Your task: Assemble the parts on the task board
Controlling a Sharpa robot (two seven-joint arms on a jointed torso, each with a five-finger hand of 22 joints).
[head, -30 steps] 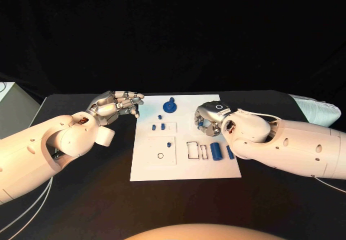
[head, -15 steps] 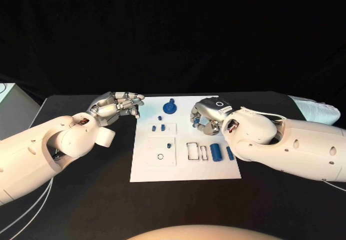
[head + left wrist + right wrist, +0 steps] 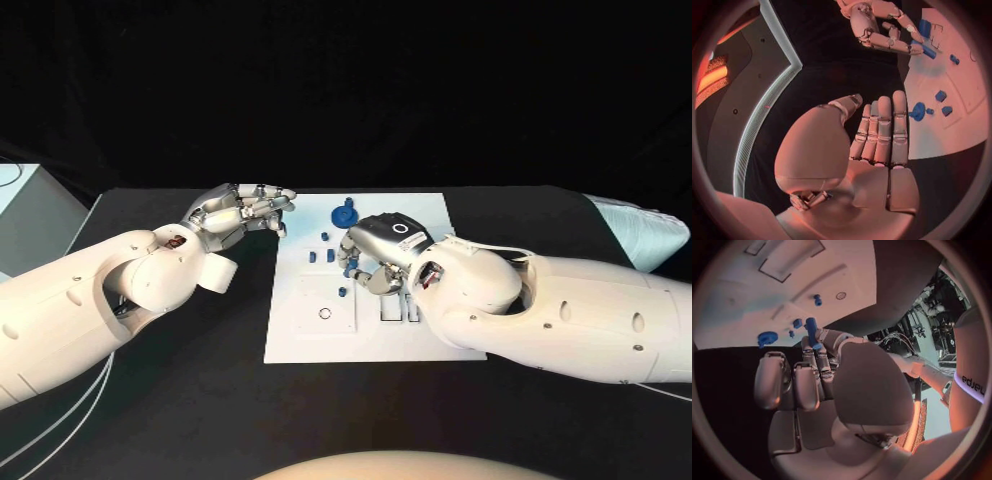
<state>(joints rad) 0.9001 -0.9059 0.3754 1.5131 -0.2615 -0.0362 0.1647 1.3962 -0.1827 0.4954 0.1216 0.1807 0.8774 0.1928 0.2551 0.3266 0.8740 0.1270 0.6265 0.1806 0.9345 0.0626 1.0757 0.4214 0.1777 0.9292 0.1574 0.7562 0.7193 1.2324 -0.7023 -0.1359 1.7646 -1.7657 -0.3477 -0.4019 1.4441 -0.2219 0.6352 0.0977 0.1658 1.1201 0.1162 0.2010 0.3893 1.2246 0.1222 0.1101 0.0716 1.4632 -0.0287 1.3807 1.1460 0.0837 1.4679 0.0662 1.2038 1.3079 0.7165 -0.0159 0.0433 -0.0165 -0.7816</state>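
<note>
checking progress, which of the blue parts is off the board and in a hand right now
The long blue peg, pinched in the right hand above the task board. The round blue part and the small blue pieces lie on the board, untouched.

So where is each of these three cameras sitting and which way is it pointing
Head view: on the robot's head, looking down at the task board; both white arms enter, left robot hand beside the board, right robot hand over it.
Left wrist view: behind the left robot hand, facing the board's edge.
Right wrist view: behind the right robot hand, which holds a blue cylinder.
Shared: all show the round blue part.
</note>
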